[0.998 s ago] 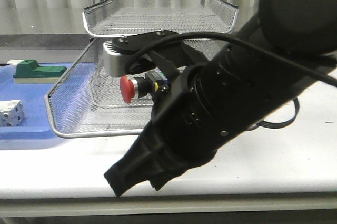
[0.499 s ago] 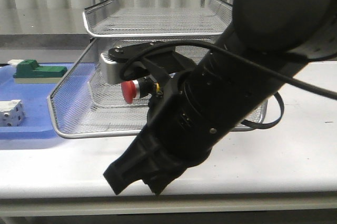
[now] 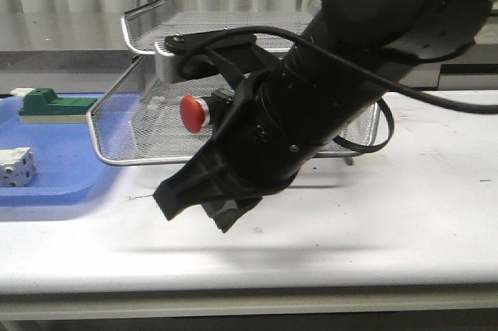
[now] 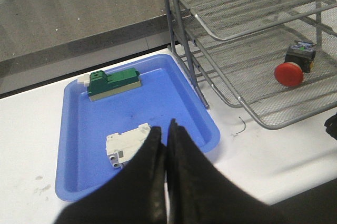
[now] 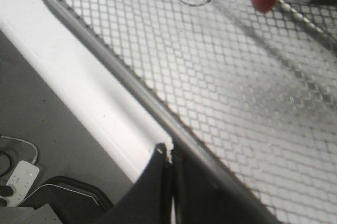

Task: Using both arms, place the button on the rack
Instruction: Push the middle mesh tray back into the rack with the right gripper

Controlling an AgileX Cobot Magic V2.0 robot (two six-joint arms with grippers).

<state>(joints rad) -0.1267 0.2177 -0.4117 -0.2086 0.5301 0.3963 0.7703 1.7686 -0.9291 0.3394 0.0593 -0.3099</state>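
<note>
The button (image 4: 288,74) lies free on its side on the mesh of the rack's lowest tier (image 3: 109,156), red head toward the front rim, with nothing gripping it.

Start at your right gripper (image 5: 168,163). Its jaws are pressed together on nothing, and the tips sit right at that tier's front rim. Whether they touch the wire, you cannot tell. The tier stands forward of the ones above it, so my reading is that closed tips at the rim suit a push to slide it home.

Your left gripper (image 4: 167,147) is likewise clenched and empty. It hangs over the near edge of the blue tray (image 4: 79,145), well apart from the rack (image 3: 233,12), which keeps it out of the right arm's way.

The front view is mostly black arm, showing the button's head and part of its body beside the wrist. The left wrist view shows the button resting clear on the mesh, plus the green-and-white block (image 4: 113,81) and a white part (image 4: 129,145) on the tray. Only the right wrist view shows fingertips against the rim.
</note>
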